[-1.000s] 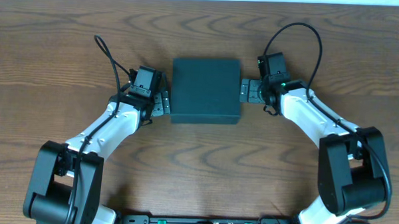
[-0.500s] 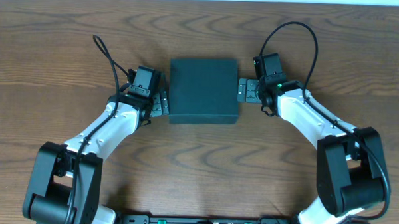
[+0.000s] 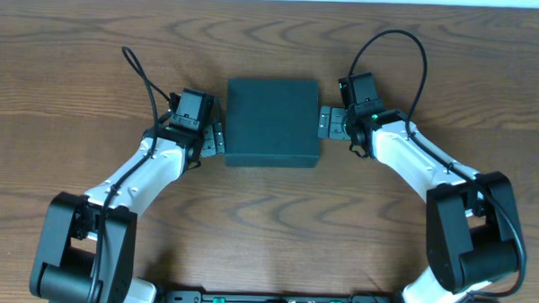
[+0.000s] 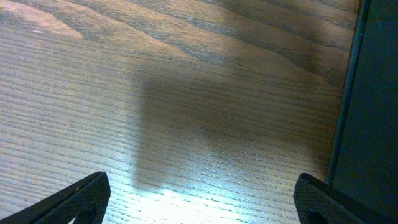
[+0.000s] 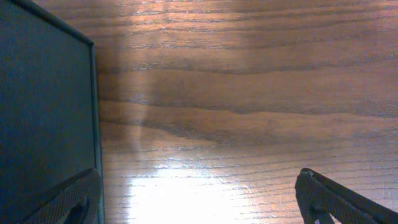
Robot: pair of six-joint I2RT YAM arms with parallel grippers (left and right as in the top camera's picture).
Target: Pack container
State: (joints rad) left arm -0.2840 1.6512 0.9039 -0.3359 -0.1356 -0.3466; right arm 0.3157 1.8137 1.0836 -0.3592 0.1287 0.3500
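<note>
Standing wide at the left, the left pincer (image 3: 216,137) has only bare table (image 3: 93,55) between its fingers, and its tip is just beside the left wall of the container (image 3: 272,120). That dark square box lies lid down at the middle of the table's farther half. Close against its right wall, the right pincer (image 3: 326,123) is likewise spread wide, holding nothing.

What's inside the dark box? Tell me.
The container is shut, so its inside is hidden. Only its bare dark top shows; nothing lies on it.
</note>
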